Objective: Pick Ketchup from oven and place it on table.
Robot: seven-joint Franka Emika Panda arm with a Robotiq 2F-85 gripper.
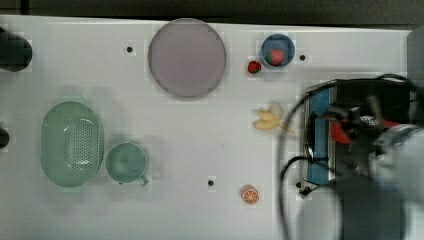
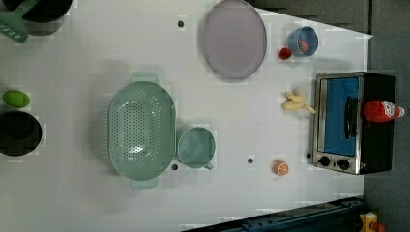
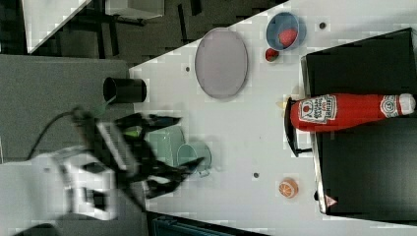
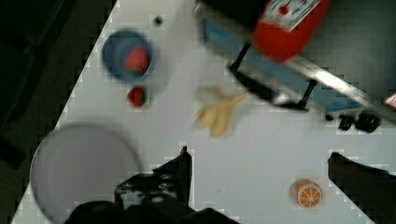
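The ketchup [image 3: 351,112] lies on its side on the flat black roof of the oven [image 3: 364,167]. Its base hangs over the front edge above the door handle and its white cap points toward the back. I judge that this suits a grab from above across the red body, since nothing stands against the bottle up there.

My gripper [image 3: 184,152] hangs in the air with its fingers spread wide and nothing between them. It is well apart from the bottle, and in the right view it is over the green cup [image 3: 196,155]. In the wrist view both fingertips frame bare table [image 4: 261,158].

For setting it down, I see open white surface in front of the oven door. It is bounded by the banana [image 2: 296,102] and the orange slice [image 2: 280,167], both close to the oven. Farther out sit the green colander [image 2: 141,130], the grey plate [image 2: 234,38], and the blue bowl [image 2: 303,41] with a strawberry [image 2: 285,53] beside it. The stretch between the cup and the fruit looks roomiest to me, away from the table's edges.
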